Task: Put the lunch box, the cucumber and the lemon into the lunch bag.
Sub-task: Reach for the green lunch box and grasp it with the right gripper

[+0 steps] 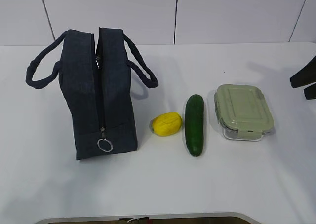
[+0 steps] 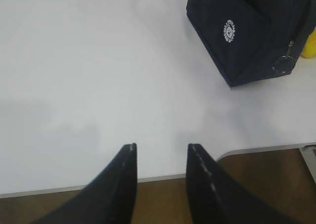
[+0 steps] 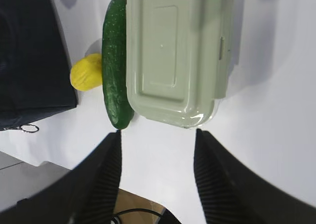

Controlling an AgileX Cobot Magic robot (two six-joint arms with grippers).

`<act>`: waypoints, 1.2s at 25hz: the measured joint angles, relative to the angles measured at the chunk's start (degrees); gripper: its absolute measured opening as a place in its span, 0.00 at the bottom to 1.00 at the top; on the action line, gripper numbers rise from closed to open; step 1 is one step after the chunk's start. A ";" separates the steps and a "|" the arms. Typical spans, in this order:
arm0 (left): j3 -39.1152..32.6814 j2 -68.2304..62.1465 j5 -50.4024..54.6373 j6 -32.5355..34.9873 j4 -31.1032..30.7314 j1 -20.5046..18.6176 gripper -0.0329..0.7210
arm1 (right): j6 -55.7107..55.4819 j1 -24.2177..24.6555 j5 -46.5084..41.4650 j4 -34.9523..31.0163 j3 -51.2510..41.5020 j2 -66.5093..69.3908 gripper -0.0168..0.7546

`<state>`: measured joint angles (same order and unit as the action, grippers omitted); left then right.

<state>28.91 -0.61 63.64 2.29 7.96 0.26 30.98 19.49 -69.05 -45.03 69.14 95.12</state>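
On the white table [image 1: 247, 184] nothing is packed yet; the right gripper [image 3: 158, 140], jaws wide, hovers by the lunch box [image 1: 243, 111] and must descend; the left gripper [image 2: 160, 152] gapes empty near the lunch bag [image 1: 98, 95].

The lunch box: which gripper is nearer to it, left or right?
Right. The right gripper hovers open just beside the lunch box. The left gripper, also open, hangs over bare table beyond the lunch bag, far from the box.
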 joint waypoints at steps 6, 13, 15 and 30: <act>0.00 0.00 0.00 0.00 0.00 0.00 0.36 | 0.00 0.00 2.23 0.52 0.00 0.13 0.53; 0.00 0.00 0.00 0.00 0.00 0.00 0.36 | 5.03 0.00 3.46 -4.36 0.09 4.80 0.69; 0.00 0.00 0.00 0.00 0.00 0.00 0.36 | 6.45 0.00 3.70 -5.00 0.09 6.48 0.70; 0.00 0.00 0.00 0.00 0.00 0.00 0.36 | 15.19 0.00 2.99 -10.55 4.22 18.78 0.72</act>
<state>28.91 -0.61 63.64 2.29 7.96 0.26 46.17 19.49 -66.06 -55.58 73.36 113.90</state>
